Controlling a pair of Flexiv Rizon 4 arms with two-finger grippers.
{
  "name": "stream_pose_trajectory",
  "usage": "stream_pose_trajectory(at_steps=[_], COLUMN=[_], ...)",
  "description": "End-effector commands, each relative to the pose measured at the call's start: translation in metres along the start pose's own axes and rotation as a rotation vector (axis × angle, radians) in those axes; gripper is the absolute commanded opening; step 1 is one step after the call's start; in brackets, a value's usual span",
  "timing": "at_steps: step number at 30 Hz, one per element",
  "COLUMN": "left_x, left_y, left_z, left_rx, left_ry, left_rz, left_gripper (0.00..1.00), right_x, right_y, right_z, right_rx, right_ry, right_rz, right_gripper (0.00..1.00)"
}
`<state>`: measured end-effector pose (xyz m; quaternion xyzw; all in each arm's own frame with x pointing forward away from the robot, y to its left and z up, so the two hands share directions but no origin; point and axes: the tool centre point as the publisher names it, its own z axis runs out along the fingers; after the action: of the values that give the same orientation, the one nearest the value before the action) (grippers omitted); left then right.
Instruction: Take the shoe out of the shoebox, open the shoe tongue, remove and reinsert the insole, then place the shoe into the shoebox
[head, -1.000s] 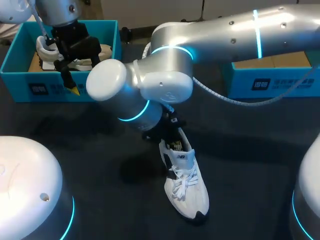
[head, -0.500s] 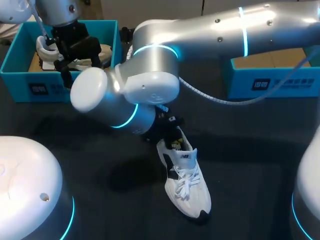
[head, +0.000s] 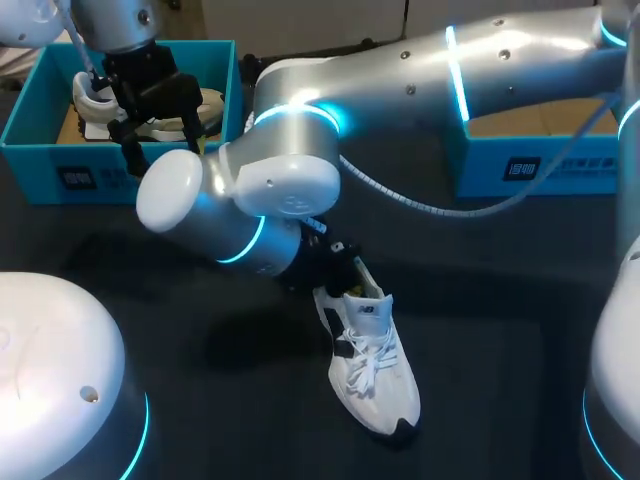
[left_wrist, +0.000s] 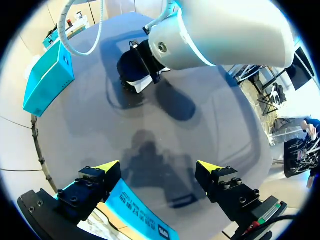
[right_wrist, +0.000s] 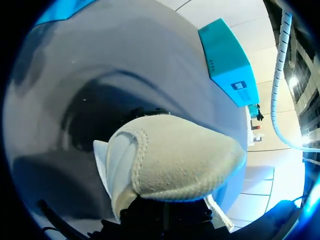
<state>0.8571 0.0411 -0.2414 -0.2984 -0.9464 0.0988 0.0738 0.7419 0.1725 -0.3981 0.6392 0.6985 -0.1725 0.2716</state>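
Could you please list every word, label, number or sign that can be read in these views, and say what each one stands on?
No text can be read with certainty.
Left shoebox, front wall: a dark logo square and white characters, too blurred to read.
Right shoebox, front wall: the same kind of print, too blurred to read.
Shoe, side: a small dark emblem, too small to read.

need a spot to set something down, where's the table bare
Bare table lies right of the shoe, toward the right box, and left of the shoe, toward the left shoebox. Crowded around the shoe's heel, under the right arm.
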Motion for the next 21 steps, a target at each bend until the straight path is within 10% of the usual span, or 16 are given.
stream_pose_trajectory(at_steps=[1,9,21], left_x=[-0.001,-0.001,-0.001], left_y=[0.001,0.001,0.001], left_z=[0.000,0.000,0.000], left_rx=[0.000,0.000,0.000], left_ry=[0.002,0.002,0.002], left_rz=[0.001,0.001,0.001], left_gripper=[1.00,1.00,1.00], right_x=[-0.003,-0.025,-0.020], right_y=[-0.011,-0.012,0.002], right_z=[-0.007,-0.032,-0.009], right_rx=[-0.024,-0.096,-0.104], right_ry=[0.045,0.025,0.133], right_rz=[0.061,0.077,0.083], right_gripper=[0.00,0.00,0.00])
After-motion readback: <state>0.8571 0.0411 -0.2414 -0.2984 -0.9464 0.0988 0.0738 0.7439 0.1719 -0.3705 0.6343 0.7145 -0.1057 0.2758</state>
